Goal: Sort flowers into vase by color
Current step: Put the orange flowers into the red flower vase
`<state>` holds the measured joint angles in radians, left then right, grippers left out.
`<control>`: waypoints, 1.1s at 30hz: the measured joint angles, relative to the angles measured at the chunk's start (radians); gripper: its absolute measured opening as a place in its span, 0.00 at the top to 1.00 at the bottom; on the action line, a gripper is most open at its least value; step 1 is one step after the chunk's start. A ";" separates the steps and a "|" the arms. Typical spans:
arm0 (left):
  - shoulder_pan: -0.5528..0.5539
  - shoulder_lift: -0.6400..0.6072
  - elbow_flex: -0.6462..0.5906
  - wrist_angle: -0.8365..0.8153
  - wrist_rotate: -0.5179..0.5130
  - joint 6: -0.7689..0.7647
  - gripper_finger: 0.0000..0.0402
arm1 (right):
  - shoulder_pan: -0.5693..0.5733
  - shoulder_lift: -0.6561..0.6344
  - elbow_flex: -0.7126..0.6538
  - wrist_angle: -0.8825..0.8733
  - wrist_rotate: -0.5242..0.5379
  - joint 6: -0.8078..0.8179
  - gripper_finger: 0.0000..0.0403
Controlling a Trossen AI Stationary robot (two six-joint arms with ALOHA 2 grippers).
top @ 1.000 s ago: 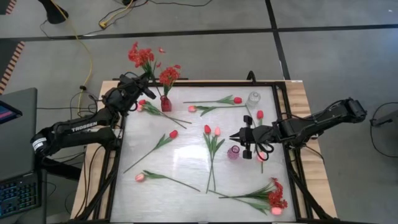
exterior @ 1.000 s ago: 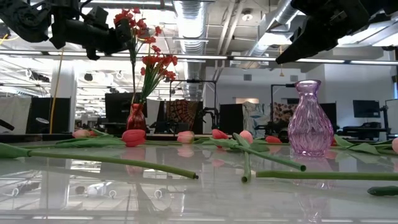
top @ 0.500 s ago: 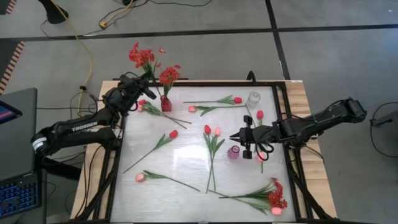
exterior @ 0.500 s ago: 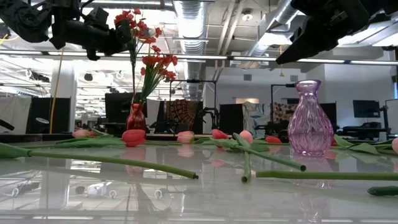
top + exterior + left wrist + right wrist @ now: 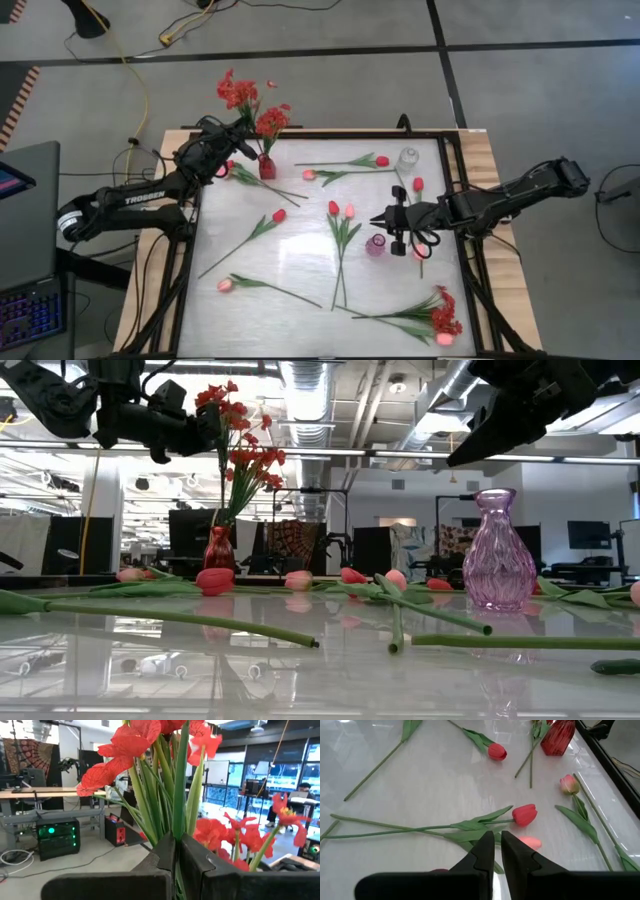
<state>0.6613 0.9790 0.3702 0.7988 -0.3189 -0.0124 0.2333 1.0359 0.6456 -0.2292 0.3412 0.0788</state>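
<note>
My left gripper (image 5: 232, 141) is raised over the table's far left corner, shut on a spray of small red blossoms (image 5: 238, 92). The spray (image 5: 222, 400) stands upright, just left of the red vase (image 5: 267, 166). That vase holds another red spray (image 5: 272, 120). My right gripper (image 5: 375, 218) hovers slightly open over the table's right middle, above and beside the purple vase (image 5: 375, 245), with nothing between its fingers (image 5: 485, 851). Red and pink tulips (image 5: 340, 210) lie flat on the table. My left gripper pinches the spray's bundle of green stems (image 5: 176, 836) between its two fingers, a little below the blossoms. The fingers come at it roughly level from the table's left side, across the stems. The spray stands upright, lifted clear of the table. Whether its lower stem (image 5: 221, 470) reaches the red vase's neck, I cannot tell.
A clear glass vase (image 5: 408, 160) stands at the far right. Another red spray (image 5: 440, 318) lies at the near right corner. Tulip stems cross the middle of the white tabletop (image 5: 300, 250). A black frame (image 5: 470, 270) edges the table.
My left gripper has carried the spray a little toward the table's right, nearer the red vase. The spray has stayed upright and clear of the table.
</note>
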 joint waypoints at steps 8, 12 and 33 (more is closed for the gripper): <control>0.000 0.002 0.000 -0.027 -0.001 -0.008 1.00 | 0.000 0.000 0.000 0.001 0.000 0.000 0.85; -0.002 0.005 0.000 -0.071 0.000 -0.019 1.00 | 0.000 0.000 0.000 0.002 0.000 0.000 0.85; -0.027 0.004 -0.286 0.274 0.028 -0.036 1.00 | 0.000 0.000 0.000 0.003 0.000 0.000 0.85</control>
<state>0.6342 0.9833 0.0837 1.0725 -0.2912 -0.0483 0.2333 1.0357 0.6456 -0.2266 0.3416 0.0788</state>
